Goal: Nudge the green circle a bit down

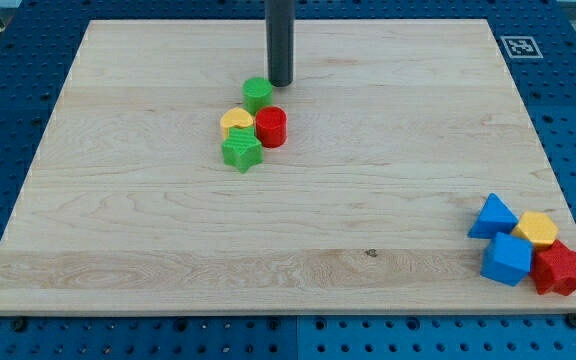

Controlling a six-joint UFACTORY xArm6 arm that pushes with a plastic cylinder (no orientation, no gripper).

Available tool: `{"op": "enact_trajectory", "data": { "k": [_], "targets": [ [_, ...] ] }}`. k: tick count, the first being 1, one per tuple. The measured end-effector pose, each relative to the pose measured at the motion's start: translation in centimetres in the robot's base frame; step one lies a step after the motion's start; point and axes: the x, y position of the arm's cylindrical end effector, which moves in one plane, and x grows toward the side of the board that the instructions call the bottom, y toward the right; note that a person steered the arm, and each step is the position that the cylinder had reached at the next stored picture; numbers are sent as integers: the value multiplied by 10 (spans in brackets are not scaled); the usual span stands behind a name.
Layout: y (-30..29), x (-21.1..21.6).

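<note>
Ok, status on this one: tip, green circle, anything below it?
My tip just upper right of green circle. Yellow block and red cylinder directly below; green star in front.

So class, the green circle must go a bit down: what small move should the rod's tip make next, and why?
Probably shift my tip slightly toward the view's left and push down: it sits just up and right of the green circle, whose lower side the yellow heart and red cylinder crowd.

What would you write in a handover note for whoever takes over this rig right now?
My tip sits just to the upper right of the green circle, close by or touching. Green circle tops a cluster: yellow block, red cylinder, green star below it. Whether the nudge has begun cannot be told. Left: push the circle slightly down; the cluster stands in the way.
</note>
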Motion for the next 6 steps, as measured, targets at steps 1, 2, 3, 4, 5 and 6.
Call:
{"op": "enact_trajectory", "data": {
  "k": [1,2,3,4,5,6],
  "targets": [
    [-18,-4],
    [-34,-4],
    [-43,1],
    [-45,12],
    [-43,25],
    [-38,42]
  ]
}}
